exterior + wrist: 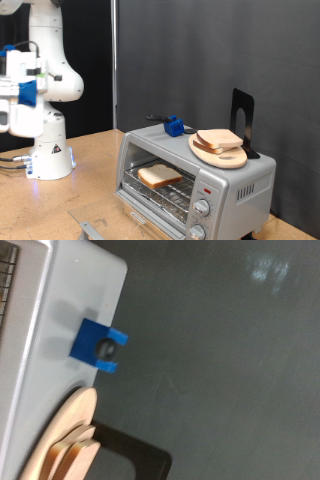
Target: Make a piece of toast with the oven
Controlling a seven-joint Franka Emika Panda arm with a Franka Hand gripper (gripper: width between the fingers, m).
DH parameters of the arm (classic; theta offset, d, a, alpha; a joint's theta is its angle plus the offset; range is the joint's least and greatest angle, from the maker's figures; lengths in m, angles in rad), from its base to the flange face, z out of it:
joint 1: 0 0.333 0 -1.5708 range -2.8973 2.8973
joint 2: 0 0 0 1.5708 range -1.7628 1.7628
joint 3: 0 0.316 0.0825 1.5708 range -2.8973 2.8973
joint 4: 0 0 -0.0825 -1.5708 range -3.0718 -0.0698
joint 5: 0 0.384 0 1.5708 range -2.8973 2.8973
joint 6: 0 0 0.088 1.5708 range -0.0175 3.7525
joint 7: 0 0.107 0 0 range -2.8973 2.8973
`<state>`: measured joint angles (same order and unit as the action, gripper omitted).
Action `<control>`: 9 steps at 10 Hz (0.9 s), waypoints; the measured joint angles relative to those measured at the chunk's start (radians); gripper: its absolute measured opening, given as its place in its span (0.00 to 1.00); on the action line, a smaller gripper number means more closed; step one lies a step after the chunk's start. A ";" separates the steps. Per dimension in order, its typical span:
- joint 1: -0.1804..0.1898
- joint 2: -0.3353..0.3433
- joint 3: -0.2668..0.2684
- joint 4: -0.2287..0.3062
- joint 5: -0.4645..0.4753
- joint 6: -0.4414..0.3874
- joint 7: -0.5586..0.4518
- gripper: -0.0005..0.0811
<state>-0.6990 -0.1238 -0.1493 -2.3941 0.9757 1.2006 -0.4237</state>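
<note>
The silver oven [235, 185] stands at the exterior view's bottom right, its door folded down at the front. The piece of toast [158, 176], a pale square slice, lies on the wire rack inside. Two knobs [201, 209] sit on its front panel. My arm stands at the exterior view's left, well away from the oven. Its hand [20, 78] is at the left edge and the fingers do not show. The wrist view looks sideways from a distance across the oven's top [40, 350]; no fingers show there.
On the oven's top sit a small blue block [176, 127] [100, 345], a round wooden plate [232, 158] [62, 435] with other bread slices [218, 140], and a black stand [243, 118] [135, 455]. A dark wall is behind; the wooden table [90, 200] lies below.
</note>
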 joint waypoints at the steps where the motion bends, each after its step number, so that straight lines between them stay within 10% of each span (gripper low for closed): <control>1: -0.008 0.035 -0.009 0.026 -0.004 0.000 0.003 1.00; 7: -0.010 0.126 -0.006 0.097 -0.076 -0.025 0.047 1.00; 9: -0.008 0.155 0.001 0.092 -0.060 0.093 0.066 1.00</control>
<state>-0.7066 0.0314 -0.1487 -2.3022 0.9156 1.2939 -0.3573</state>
